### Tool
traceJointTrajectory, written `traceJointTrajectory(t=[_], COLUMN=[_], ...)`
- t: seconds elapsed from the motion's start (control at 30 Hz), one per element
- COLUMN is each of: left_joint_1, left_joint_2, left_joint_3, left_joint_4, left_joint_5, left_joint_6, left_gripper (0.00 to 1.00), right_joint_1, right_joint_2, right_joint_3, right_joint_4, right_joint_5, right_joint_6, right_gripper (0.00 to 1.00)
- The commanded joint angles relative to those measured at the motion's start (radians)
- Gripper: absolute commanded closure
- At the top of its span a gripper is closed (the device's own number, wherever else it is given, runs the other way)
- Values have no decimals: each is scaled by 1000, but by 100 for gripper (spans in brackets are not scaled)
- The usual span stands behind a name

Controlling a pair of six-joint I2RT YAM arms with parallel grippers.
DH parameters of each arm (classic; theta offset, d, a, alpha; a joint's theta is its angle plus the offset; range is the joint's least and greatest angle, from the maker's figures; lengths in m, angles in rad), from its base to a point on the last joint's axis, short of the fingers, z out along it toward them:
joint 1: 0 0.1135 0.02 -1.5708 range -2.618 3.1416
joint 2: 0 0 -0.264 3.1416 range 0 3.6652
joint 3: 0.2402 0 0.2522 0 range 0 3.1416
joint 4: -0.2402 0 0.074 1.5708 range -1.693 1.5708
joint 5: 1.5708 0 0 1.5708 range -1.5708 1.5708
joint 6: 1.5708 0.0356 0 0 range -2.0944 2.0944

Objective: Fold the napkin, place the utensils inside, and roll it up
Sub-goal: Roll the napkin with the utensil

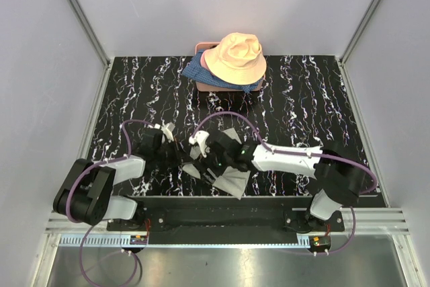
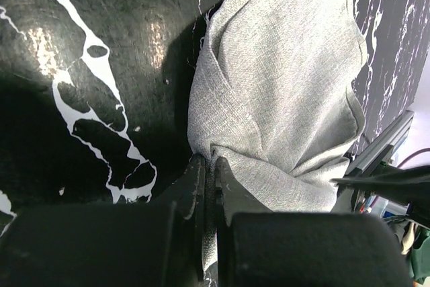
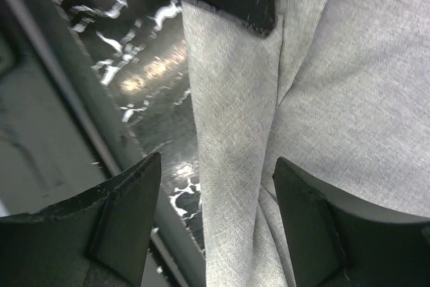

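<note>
Left wrist view shows the napkin [image 2: 289, 99] lying bunched in folds on the counter [image 2: 80, 99] by its near edge. The left hand [image 2: 209, 166] is clamped on one fold. The right hand [image 3: 215, 193] hangs over the cloth, fingers spread apart.

L gripper [image 2: 209, 166] pinched tight on napkin [image 2: 282, 99]; R gripper [image 3: 216, 166] jaws wide apart. Both arms reach inward, low.
</note>
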State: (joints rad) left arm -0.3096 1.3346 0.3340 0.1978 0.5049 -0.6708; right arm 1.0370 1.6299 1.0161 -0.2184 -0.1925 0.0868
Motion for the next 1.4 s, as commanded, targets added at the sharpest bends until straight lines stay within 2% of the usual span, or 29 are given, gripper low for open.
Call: traceJointTrajectory(t=[0.0, 0.17, 0.33, 0.53, 0.73, 0.83, 1.0, 1.17, 1.3, 1.33, 1.37], left_joint_1=[0, 0, 1, 3, 6, 6, 7, 9, 13, 18, 20], left_joint_2=[41, 55, 61, 74, 78, 81, 83, 86, 81, 77, 66], left_joint_3=[14, 23, 30, 42, 50, 54, 57, 68, 89, 106, 114], left_joint_4=[-49, -54, -58, -67, -78, -78, -75, -74, -84, -93, -109], left_joint_5=[-32, -32, -34, -29, -29, -25, -17, -14, -16, -22, -43], left_joint_6=[37, 37, 40, 45, 53, 56, 57, 57, 60, 69, 74], left_gripper=[100, 100, 100, 100, 100, 100, 100, 100, 86, 72, 67], right_joint_1=[99, 179, 236, 268, 285, 288, 287, 285, 279, 275, 261], right_joint_2=[-19, -1, 13, 48, 96, 125, 136, 124, 125, 131, 133], right_joint_3=[-45, -80, -102, -114, -103, -102, -109, -117, -102, -88, -80], right_joint_4=[112, 175, 200, 206, 195, 189, 182, 174, 140, 128, 108], right_joint_5=[329, 457, 511, 550, 709, 742, 697, 556, 450, 408, 386], right_joint_6=[-45, -82, -128, -137, -144, -148, -145, -134, -118, -111, -99], right_gripper=[24, 24, 25, 25, 26, 28, 50, 67, 74, 75, 75])
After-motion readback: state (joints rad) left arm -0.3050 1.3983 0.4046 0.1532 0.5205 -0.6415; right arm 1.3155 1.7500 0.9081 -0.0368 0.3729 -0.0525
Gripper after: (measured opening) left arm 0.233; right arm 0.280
